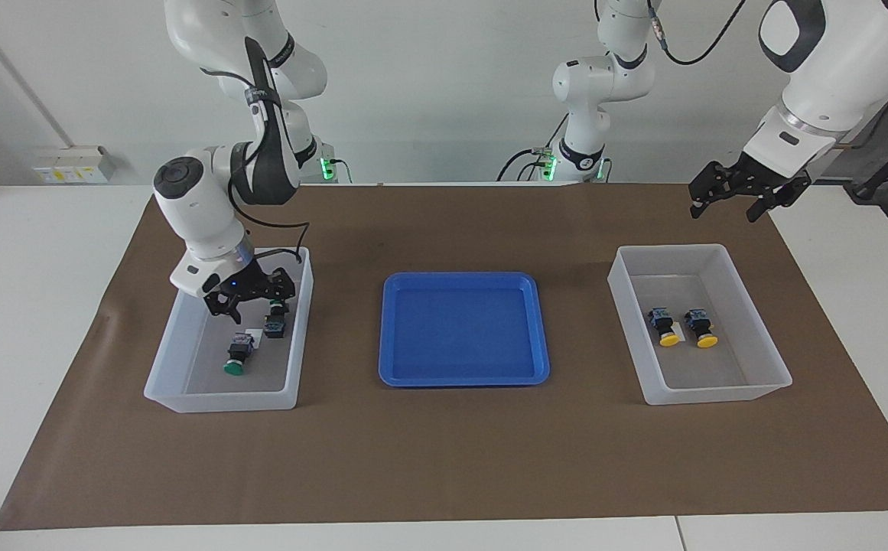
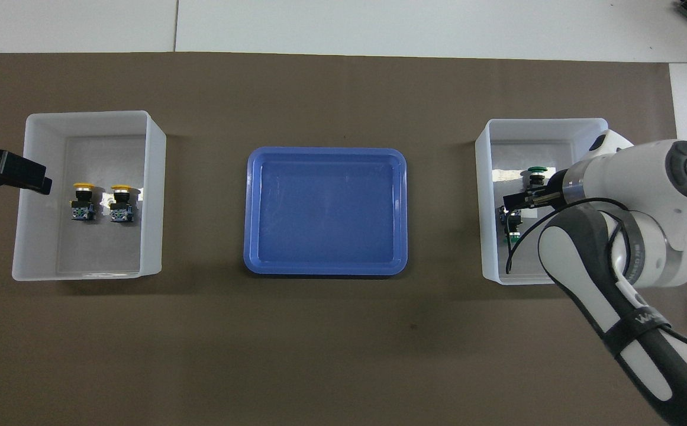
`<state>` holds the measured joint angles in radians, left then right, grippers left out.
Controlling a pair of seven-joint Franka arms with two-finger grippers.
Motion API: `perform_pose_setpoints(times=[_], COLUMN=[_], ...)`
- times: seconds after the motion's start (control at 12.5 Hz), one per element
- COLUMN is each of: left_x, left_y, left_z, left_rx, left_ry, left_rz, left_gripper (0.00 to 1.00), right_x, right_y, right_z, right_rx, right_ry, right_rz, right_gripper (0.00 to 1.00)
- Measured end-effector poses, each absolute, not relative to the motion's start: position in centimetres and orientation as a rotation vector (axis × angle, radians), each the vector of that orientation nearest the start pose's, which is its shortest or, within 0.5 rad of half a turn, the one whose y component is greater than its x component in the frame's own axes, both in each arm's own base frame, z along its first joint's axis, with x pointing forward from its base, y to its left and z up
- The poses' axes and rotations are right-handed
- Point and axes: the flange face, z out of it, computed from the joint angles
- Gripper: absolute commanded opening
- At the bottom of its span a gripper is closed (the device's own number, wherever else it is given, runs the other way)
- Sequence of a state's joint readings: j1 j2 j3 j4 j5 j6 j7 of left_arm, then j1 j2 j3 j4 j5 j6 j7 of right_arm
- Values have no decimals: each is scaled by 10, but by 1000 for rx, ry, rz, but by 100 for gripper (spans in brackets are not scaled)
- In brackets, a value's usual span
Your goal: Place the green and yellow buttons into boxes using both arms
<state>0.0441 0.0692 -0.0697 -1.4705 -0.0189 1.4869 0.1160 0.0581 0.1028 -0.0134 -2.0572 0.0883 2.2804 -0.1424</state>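
Two green buttons, one [image 1: 238, 356] and another [image 1: 275, 321], lie in the box [image 1: 222, 398] at the facing view's lower left, the right gripper [image 1: 248, 297] low inside it, fingers spread, grasping nothing. Two yellow buttons [image 1: 681, 327] sit in the right-hand box [image 1: 719, 394]. The left gripper [image 1: 746, 191] waits upper right, released. A blue tray [image 1: 463, 329] sits centre.

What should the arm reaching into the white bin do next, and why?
Probably lift the right gripper straight up out of the translucent white plastic bin. Both green-capped push buttons already lie inside it, and both yellow-capped push buttons lie in the other translucent white bin, under the waiting left gripper. The shallow blue plastic tray holds nothing.
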Motion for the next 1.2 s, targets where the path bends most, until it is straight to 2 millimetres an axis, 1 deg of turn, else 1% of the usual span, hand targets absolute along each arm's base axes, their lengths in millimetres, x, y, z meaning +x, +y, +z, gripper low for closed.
perform_pose_setpoints(times=[0.08,0.24,0.32,0.4,0.56,0.64,0.8,0.88,0.96,1.04,1.2], left_x=[565,561,560,560,558,555,552,550,548,547,545], left_y=[-15,-16,-17,-20,-31,-35,-37,-37,-36,-36,-36], left_z=[629,635,635,635,629,625,620,617,615,613,612], left_rx=[-3158,-3157,-3157,-3157,-3156,-3155,-3153,-3153,-3152,-3152,-3152], left_ry=[226,228,226,216,208,212,212,210,209,208,208], left_rz=[74,63,62,65,86,102,114,112,108,105,97], left_gripper=[100,100,100,100,100,100,100,100,100,100,100], right_x=[581,581,580,578,573,569,558,552,549,546,546], right_y=[28,25,23,21,17,12,-1,-6,-10,-11,-11], right_z=[420,456,471,492,543,573,612,623,628,632,633], right_rx=[-3066,-3097,-3114,-3127,-3135,-3144,-3150,-3152,-3153,-3153,-3153], right_ry=[-146,-90,-63,-21,30,45,80,96,105,108,108], right_rz=[-217,-222,-198,-154,-93,-70,3,43,66,73,72], right_gripper=[100,100,100,100,100,100,100,100,100,100,100])
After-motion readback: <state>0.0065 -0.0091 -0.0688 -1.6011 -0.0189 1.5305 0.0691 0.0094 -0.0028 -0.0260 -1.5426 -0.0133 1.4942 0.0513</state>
